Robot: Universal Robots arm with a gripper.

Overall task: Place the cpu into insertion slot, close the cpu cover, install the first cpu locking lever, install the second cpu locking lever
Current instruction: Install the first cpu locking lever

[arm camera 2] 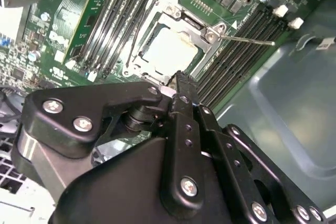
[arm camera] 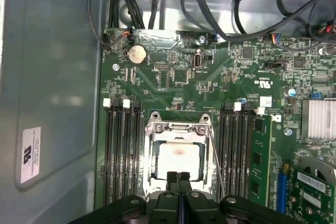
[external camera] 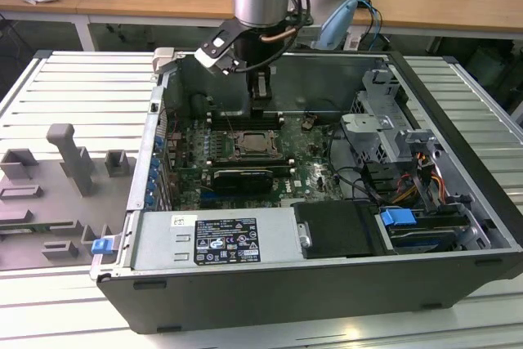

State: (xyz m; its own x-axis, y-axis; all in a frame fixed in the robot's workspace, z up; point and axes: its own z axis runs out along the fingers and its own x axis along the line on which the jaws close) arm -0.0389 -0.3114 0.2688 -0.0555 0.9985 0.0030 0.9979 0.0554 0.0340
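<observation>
We found the claw (external camera: pixel 260 91) hanging inside the open computer case (external camera: pixel 327 296), which sat on the slatted desk (external camera: pixel 73 87). Its two fingertips were pressed together, and we could see nothing between them in the first wrist view (arm camera: pixel 178 178).

The cpu (arm camera: pixel 178 160) lay flat in the insertion slot (arm camera: pixel 150 179), pale top up. The cpu cover (arm camera: pixel 178 128) looked to be down around it, framing the chip in its window.

In the exterior view the claw hung above the socket, a little toward the case's far wall, so the cpu (external camera: pixel 255 145) lay below it and slightly nearer that camera. In both wrist views the chip sat just past the fingertips, close under them.

One thin locking lever (arm camera: pixel 215 156) ran along the socket's side, its long axis parallel with the memory slots (arm camera: pixel 121 156). In the second wrist view a lever (arm camera 2: pixel 247 39) reached out from the socket's corner across those slots, and another (arm camera 2: pixel 134 38) ran along the opposite side. We judged that neither lever was latched, though we could not tell for certain. The claw touched neither.
</observation>
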